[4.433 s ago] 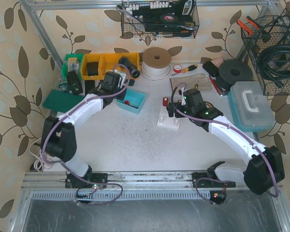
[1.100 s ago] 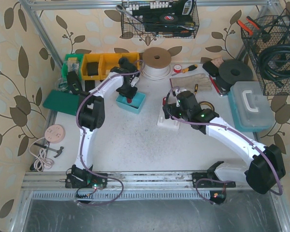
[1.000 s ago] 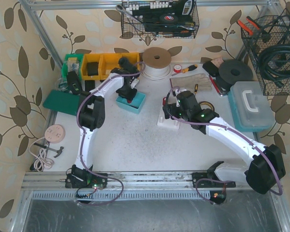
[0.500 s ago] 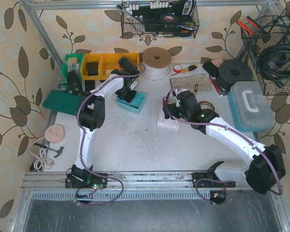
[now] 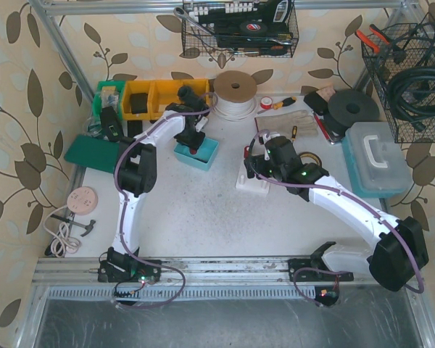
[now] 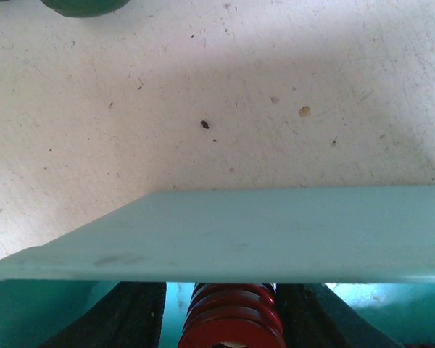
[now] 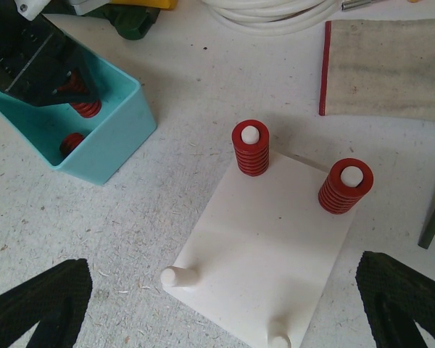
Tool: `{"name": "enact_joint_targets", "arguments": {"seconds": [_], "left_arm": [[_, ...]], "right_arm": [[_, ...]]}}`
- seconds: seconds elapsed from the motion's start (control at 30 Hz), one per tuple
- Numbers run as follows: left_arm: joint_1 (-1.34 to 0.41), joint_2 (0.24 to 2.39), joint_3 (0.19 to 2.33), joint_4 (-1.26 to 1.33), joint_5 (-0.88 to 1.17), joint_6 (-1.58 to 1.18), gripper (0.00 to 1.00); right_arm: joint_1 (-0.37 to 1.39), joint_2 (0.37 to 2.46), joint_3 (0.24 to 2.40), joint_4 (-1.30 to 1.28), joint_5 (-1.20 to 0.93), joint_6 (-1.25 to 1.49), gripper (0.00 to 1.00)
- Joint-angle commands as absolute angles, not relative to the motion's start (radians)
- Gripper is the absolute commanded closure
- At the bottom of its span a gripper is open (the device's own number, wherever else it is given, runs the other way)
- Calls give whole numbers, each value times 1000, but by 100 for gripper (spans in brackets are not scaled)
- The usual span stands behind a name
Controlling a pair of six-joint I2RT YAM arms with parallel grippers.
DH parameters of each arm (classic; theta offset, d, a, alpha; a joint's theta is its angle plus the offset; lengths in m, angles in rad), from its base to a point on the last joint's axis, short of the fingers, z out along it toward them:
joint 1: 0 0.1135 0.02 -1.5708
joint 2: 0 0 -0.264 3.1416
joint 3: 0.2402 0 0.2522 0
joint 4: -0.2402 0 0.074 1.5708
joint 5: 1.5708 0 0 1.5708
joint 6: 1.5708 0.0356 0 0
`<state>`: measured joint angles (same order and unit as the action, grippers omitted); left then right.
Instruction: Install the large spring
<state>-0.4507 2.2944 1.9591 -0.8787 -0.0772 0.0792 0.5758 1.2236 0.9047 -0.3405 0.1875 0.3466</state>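
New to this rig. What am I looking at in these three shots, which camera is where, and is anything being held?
Two robot arms are bolted to a table edge, each ending in a two-finger gripper. The overhead picture looks down from behind them; the other two come from cameras on each wrist. The left gripper reaches into a teal bin, with a red spring between its fingers; whether it is clamped is unclear. The right gripper is open and empty above a white peg plate: two springs are fitted and two pegs are bare.
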Motion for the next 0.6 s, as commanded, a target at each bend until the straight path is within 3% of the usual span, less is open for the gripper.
{"name": "enact_joint_targets", "arguments": {"seconds": [0.0,0.23,0.47,0.57], "left_arm": [[-440,2221,1964,-884,-86,79,54],[-440,2204,1973,-902,-79,81,63],[-440,2154,1984,-923,-73,92,86],[-440,2136,2005,-943,-66,89,89]], "right_arm": [[581,1207,930,-340,198,336,2],[581,1210,930,-340,206,336,2],[581,1191,910,-319,223,341,2],[581,1180,902,-310,230,343,2]]}}
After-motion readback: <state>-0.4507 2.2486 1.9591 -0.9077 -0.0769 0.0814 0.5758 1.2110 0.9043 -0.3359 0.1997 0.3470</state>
